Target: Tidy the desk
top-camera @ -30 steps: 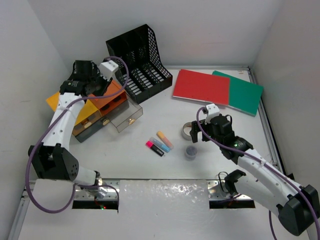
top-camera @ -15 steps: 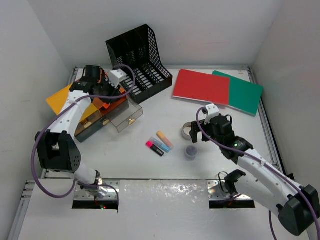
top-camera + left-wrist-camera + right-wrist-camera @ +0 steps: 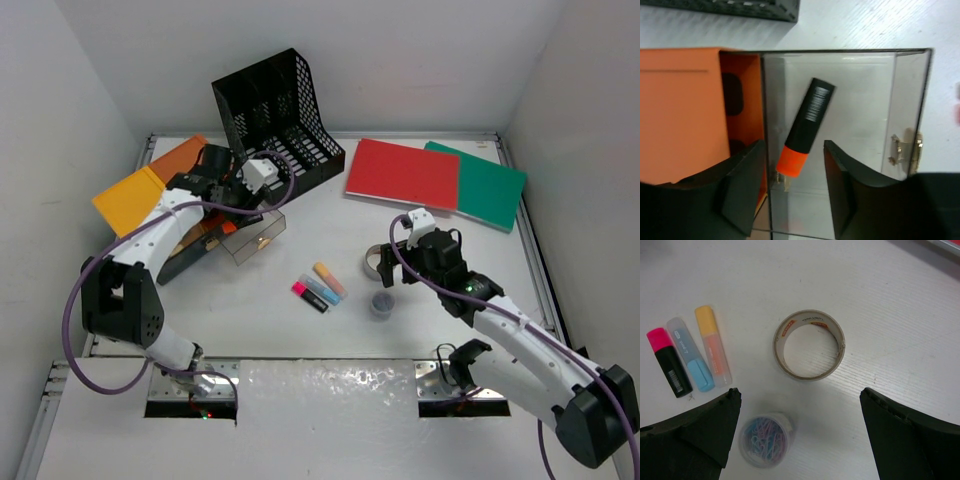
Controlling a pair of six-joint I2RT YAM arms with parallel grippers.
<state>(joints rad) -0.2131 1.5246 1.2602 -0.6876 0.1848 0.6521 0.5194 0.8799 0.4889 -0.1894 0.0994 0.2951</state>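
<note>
Though we cannot tell the long axis of the desk (image 3: 320, 215), our left gripper (image 3: 793, 146) hangs spread over a diagonal highlighter (image 3: 806, 122), orange cap nearest; our right gripper (image 3: 799, 392) gapes above a tape roll (image 3: 810, 316).

The top camera looks down from high up at the whole desk (image 3: 260, 310). Wrist cameras look down from close up. Top and right wrist both show the tape ring (image 3: 809, 316).

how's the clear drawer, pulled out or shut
Pulled out: the clear drawer juts from the orange box, a black-and-orange highlighter lying in it.
</note>
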